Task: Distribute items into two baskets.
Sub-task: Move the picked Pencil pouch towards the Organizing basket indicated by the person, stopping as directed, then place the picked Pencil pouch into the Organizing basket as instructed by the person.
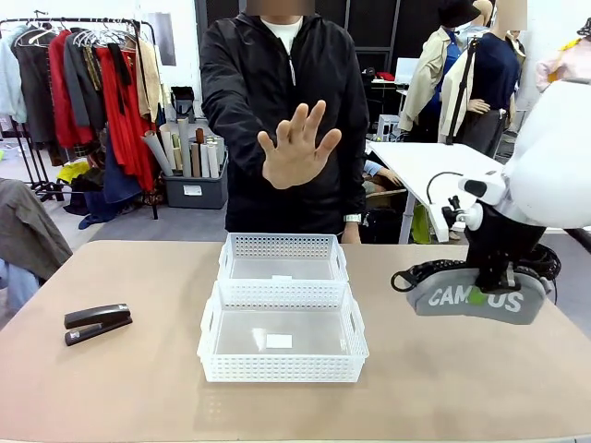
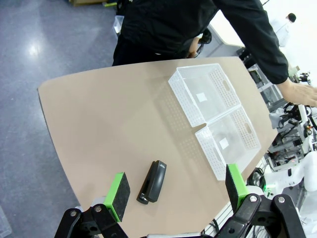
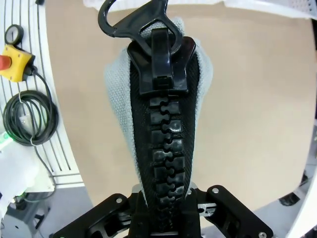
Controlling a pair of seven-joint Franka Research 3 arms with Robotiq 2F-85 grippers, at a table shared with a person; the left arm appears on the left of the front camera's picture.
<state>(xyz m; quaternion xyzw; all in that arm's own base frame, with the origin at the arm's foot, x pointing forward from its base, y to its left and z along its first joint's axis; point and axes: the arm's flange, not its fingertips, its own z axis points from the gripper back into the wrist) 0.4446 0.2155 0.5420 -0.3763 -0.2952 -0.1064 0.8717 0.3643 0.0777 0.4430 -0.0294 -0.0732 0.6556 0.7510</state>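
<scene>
The right gripper has its fingers pressed together on the grey CAMPUS pouch, pinching it across the top along the chunky black zip. In the right wrist view the pouch runs straight out from between the fingers of the right gripper, and the big zip pull sits at the end far from the fingertips, with the tan table beyond it. The zip pull's black ring sticks out from the pouch's end toward the baskets. The pouch's underside is clear of the table. The left gripper has its fingers spread wide, green pads well apart, gripping nothing. The black stapler lies flat on the table beyond the fingertips, in the gap between them and nearer one pad than the other. Off past the other finger, the two white lattice baskets touch end to end, the closer basket just beyond that fingertip and the farther basket behind it, next to the person. The person holds an open hand up, palm toward the robot, above the farther basket.
</scene>
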